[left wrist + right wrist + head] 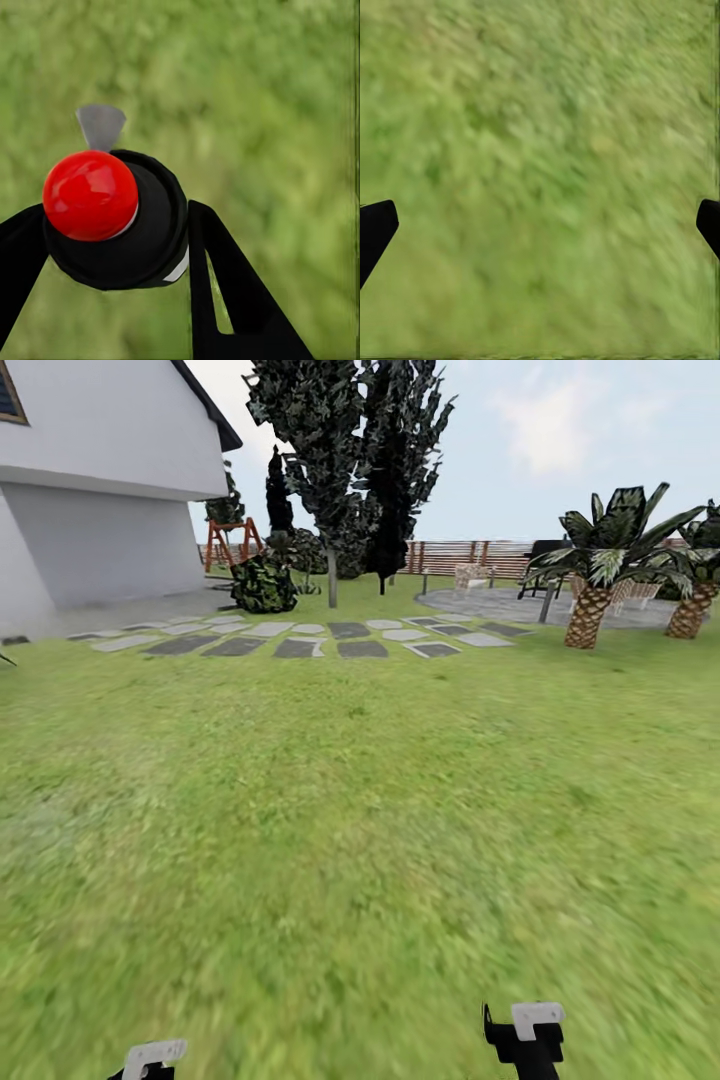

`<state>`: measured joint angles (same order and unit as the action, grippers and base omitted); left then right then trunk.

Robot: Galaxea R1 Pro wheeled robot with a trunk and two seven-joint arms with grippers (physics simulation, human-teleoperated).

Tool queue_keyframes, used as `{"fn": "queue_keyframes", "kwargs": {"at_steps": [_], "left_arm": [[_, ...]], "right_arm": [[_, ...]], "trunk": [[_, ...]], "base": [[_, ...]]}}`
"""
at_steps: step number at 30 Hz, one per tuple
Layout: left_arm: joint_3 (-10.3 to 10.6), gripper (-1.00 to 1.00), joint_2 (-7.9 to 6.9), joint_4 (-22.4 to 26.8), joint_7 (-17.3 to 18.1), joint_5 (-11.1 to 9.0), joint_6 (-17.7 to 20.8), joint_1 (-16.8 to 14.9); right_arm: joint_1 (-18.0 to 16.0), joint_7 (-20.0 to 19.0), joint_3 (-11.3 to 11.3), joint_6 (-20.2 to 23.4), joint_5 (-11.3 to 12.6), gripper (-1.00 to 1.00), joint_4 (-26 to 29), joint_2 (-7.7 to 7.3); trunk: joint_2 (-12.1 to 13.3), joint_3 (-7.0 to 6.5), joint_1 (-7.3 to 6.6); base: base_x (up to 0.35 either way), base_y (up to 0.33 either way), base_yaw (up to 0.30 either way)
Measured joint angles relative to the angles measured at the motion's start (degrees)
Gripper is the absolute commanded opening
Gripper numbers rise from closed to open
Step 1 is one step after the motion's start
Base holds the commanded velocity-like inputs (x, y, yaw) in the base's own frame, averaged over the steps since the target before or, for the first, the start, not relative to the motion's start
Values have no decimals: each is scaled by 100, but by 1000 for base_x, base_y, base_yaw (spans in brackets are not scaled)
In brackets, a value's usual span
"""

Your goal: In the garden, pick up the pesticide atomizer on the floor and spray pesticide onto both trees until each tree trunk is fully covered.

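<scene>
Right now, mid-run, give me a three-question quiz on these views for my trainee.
1. True or false: the left gripper is closed around the pesticide atomizer.
2. How do the right gripper's fingers stand? A) wide apart with grass between them B) closed on a bottle C) pressed against a trunk
3. Fill in: in the head view, a row of grey ______ crosses the lawn ahead of the robot.

Key
1. True: the fingers sit on either side of the dark bottle with the red top.
2. A
3. stepping stones
</scene>
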<state>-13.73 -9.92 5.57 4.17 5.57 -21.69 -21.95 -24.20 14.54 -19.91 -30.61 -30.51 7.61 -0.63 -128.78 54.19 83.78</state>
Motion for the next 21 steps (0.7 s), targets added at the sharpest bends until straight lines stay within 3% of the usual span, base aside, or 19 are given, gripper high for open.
{"fn": "queue_keyframes", "kwargs": {"at_steps": [21], "left_arm": [[0,-100,0,0,1,0,0,0]], "right_arm": [[0,0,0,0,0,100,6,0]], "trunk": [[0,0,0]], "base": [[0,0,-300]]}}
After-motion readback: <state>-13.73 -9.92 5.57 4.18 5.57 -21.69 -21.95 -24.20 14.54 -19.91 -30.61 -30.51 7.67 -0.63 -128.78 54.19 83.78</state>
